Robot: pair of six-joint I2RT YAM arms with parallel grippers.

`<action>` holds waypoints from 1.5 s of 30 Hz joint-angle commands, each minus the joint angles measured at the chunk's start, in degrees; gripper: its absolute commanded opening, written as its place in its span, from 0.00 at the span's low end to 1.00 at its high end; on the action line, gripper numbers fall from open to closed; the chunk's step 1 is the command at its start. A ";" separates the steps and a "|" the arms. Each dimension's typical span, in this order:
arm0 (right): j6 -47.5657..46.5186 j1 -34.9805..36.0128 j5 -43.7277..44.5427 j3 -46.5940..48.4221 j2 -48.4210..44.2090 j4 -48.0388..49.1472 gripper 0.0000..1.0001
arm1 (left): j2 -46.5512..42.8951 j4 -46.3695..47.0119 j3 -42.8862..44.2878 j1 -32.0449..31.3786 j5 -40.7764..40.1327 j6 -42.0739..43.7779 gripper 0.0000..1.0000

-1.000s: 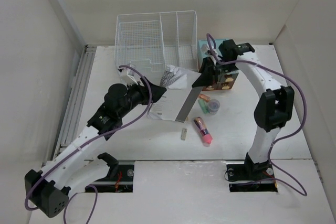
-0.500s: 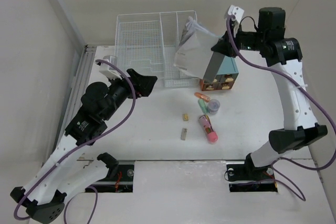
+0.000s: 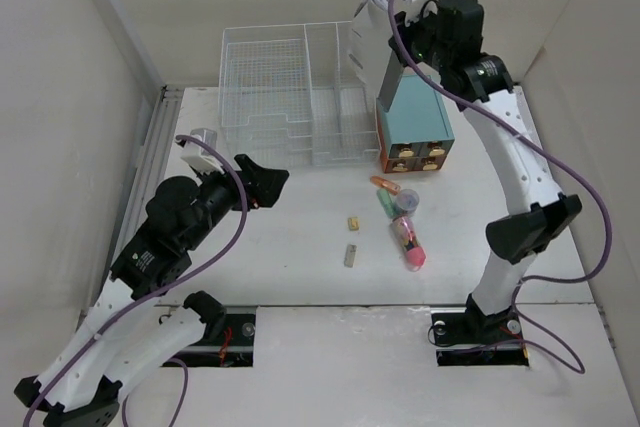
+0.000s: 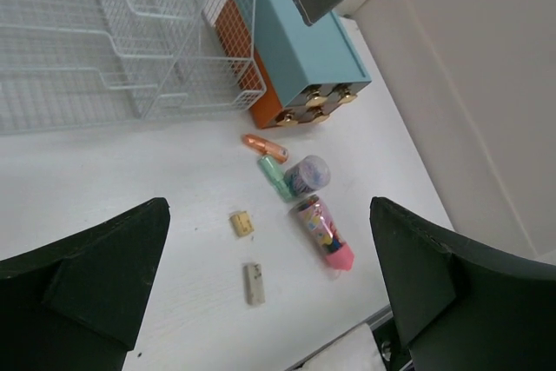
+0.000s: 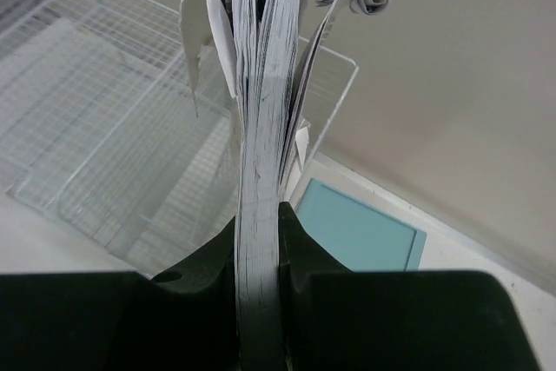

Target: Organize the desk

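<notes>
our right pincer point(image 5: 258, 236) clamps a sheaf of papers point(image 5: 259, 110), long edge pointing ahead over the wire basket point(image 3: 270, 97) below it; our left pincer point(image 3: 268, 185) gapes empty, farther off, above the worktop point(image 3: 290, 247).

The overhead camera is looking down from the near edge across the worktop point(image 3: 290, 247). The left wrist camera is riding high, its fingers point(image 4: 95, 267) framing the teal drawer box point(image 4: 300, 54) at 12 o'clock and the wire basket point(image 4: 104, 41) at 10. The right wrist camera is peering close along a paper stack point(image 5: 261, 145), sharing basket and box with both.
</notes>
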 commanded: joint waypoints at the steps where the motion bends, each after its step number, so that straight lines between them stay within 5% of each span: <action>1: 4.81 0.94 8.15 3.34 0.10 12.88 0.00 | -2.03 -1.62 -1.75 -0.33 -0.49 1.25 1.00; 18: 15.28 3.30 13.32 5.29 12.14 20.18 0.00 | -6.25 -2.33 -7.65 -0.33 -1.54 -0.42 1.00; 31: 14.76 4.72 19.31 -10.09 12.06 24.57 0.00 | -5.72 1.80 -12.39 -0.33 0.83 -1.47 1.00; 34: 14.23 4.72 18.00 -12.02 11.54 24.57 0.14 | -5.20 3.12 -13.00 -0.33 1.36 -2.00 1.00; 35: 14.23 4.72 17.21 -12.03 11.53 25.18 0.25 | -5.20 3.12 -13.01 -0.33 1.88 -2.00 1.00; 38: 13.70 4.72 16.50 -12.03 11.53 25.19 0.18 | -5.20 3.74 -13.63 -0.33 1.88 -2.52 1.00; 40: 13.70 4.72 16.50 -11.24 12.32 25.71 0.00 | -5.20 3.74 -13.63 -0.33 2.41 -2.53 1.00; 45: 12.57 4.72 18.43 -7.46 14.52 25.72 0.00 | -6.95 2.42 -13.63 -0.33 2.41 -3.05 1.00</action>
